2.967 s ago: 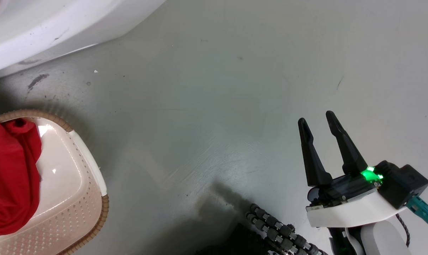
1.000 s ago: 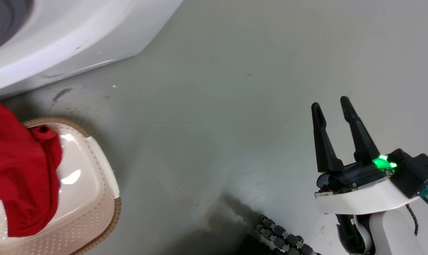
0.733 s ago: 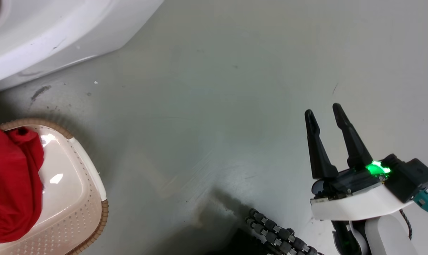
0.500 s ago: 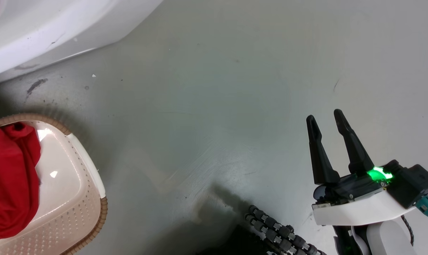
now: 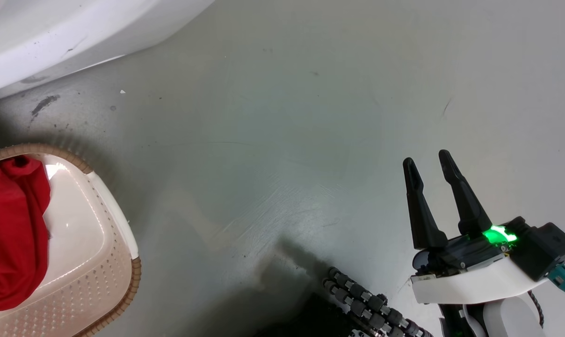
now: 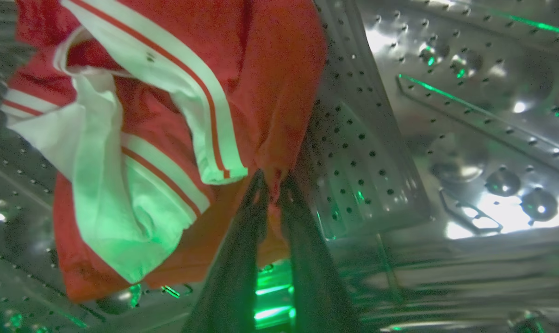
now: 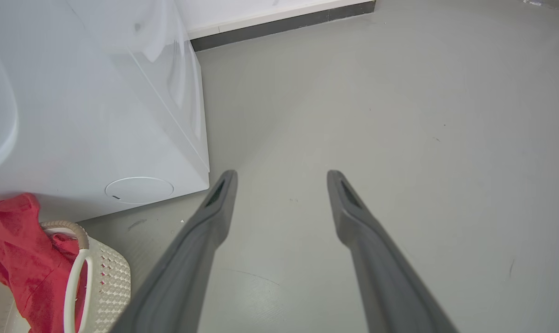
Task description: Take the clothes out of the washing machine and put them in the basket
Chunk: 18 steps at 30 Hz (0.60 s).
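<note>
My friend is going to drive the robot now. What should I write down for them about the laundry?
Left end effector: shut on the striped garment, inside the drum of the washing machine.
Right end effector: open, holding nothing, above the floor.
Done: the plain red garment lies in the basket.
Left: pull the striped garment out of the drum and drop it in the basket too.
</note>
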Motion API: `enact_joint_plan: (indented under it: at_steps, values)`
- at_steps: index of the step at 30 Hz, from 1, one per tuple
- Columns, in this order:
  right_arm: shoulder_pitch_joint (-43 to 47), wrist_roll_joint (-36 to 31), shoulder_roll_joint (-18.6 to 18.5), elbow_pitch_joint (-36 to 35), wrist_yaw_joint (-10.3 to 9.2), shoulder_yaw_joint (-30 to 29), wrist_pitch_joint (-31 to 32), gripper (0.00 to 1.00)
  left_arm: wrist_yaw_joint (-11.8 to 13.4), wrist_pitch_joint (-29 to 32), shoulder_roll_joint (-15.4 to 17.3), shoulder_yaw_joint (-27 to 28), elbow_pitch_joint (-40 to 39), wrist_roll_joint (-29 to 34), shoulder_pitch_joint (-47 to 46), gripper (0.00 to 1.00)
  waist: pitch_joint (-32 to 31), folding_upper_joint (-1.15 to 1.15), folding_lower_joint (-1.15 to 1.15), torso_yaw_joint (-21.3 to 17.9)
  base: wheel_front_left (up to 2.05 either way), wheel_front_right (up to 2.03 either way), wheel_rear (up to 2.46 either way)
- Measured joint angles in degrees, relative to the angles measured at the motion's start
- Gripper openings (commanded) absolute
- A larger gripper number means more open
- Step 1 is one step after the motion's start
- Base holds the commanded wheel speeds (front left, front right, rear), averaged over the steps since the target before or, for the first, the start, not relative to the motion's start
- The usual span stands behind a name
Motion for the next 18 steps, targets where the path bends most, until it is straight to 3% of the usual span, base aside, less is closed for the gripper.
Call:
enact_joint_plan:
  at_steps: [6,18]
  values:
    - [-0.13,0.15,0.0,0.16,0.0,-0.07,0.0,1.0,1.41,-6.33,0.33,-0.18,-0.26,1.49,-1.34,0.0,0.01,0.0,0.0,-0.21,0.0,0.0,0.0]
    - [-3.37,0.73,0.0,1.0,0.0,0.66,0.0,1.0,0.76,-22.16,1.25,2.09,1.66,0.09,-2.88,0.0,-1.02,0.0,0.0,-0.42,0.0,0.0,0.0]
